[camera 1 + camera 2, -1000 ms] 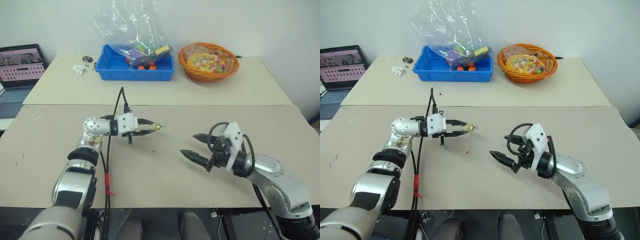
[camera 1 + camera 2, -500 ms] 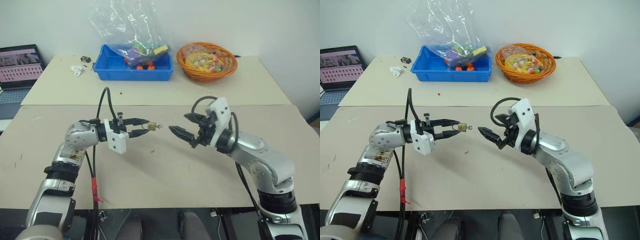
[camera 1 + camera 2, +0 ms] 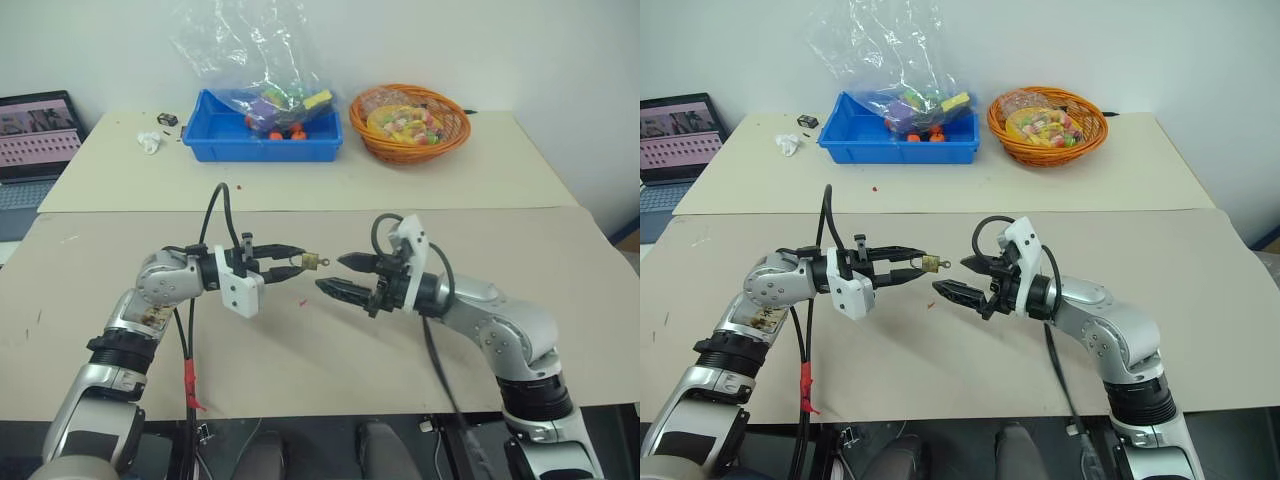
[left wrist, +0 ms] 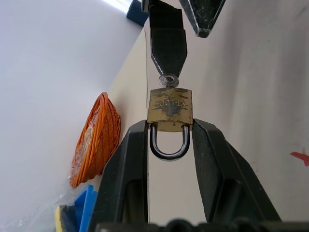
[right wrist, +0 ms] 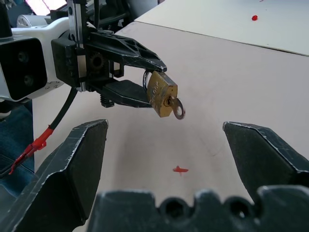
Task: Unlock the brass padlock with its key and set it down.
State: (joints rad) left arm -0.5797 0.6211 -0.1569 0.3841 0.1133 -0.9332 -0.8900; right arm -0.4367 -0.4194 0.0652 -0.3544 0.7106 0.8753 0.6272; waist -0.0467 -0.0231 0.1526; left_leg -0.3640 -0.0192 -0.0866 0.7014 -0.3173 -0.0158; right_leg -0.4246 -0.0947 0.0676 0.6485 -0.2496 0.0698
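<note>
The brass padlock [image 4: 170, 109] hangs in the air over the near table, pinched by its body between the fingers [image 4: 129, 159] of my left gripper [image 3: 296, 261], shackle toward the wrist. The key [image 5: 177, 109] sticks out of its keyhole, its small round silvery head pointing at my right gripper [image 3: 330, 274]. That gripper is open and faces the padlock [image 3: 312, 261] from the right, with one black fingertip [image 4: 166, 43] just beyond the key's head [image 4: 169, 80]. It does not touch the key.
On the far table stand a blue bin [image 3: 265, 142] with toys under a clear plastic bag and an orange basket [image 3: 408, 128] of sweets. A laptop [image 3: 35, 130] sits at the far left. A small red mark [image 5: 180, 169] lies on the table below the padlock.
My right gripper has risen from low on the right and swung left up to the key, still open. My left gripper has rolled and drawn back a little, keeping the padlock.
</note>
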